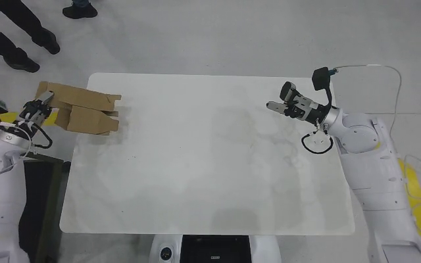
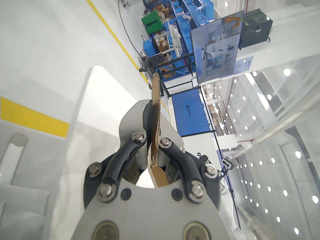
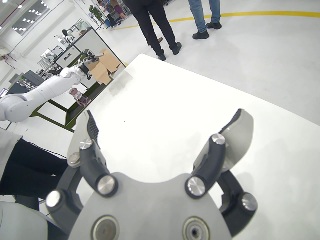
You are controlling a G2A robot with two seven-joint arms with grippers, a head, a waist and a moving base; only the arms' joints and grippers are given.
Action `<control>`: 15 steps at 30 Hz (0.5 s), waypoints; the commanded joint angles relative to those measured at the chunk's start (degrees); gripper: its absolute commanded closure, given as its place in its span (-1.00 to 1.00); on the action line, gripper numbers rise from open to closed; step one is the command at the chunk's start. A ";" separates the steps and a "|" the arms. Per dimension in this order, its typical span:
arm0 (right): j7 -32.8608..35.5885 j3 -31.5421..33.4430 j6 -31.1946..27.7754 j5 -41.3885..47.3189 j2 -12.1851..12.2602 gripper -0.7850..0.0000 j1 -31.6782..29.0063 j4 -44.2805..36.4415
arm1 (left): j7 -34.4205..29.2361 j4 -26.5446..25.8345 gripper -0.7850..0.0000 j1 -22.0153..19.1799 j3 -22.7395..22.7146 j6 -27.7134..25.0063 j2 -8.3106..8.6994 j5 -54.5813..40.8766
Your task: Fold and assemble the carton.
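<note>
Pale shop floor (image 3: 262, 51) w/ a curved yellow line (image 3: 262, 14) surrounds a white rectangular desk (image 1: 210, 171) w/ rounded corners.

Top view: a flattened brown cardboard carton (image 1: 85, 110) is at the desk's far left corner. Approx. half of it is over the desk, and the rest sticks out past the left edge. Its flaps point toward the desk's centre. It throws a shadow on the desk and seems held well above the surface, though that's hard to confirm from above.

Left end effector (image 1: 38, 105) is just off the desk's left side, at the carton's outer end. In the left wrist view its fingers (image 2: 135, 118) are clamped on the corrugated sheet, which is seen edge-on and runs up between them.

Right end effector (image 1: 276, 106) is over the far right part of the desk, well apart from the carton and pointing toward it. In the right wrist view its fingers (image 3: 240, 123) are spread wide w/ nothing between them and bare desk below. The same view shows the left arm and the carton far off at the opposite corner.
</note>
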 commanded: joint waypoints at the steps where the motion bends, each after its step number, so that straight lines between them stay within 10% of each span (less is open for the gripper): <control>1: 0.00 0.00 0.00 0.00 0.00 -1.00 0.00 0.00 | -1.88 -2.17 1.00 -1.43 1.01 0.85 -0.05 -0.04; 15: 0.00 0.00 0.00 0.00 0.00 -1.00 0.00 0.00 | -9.22 -8.77 1.00 -11.80 16.46 2.01 -2.87 -0.71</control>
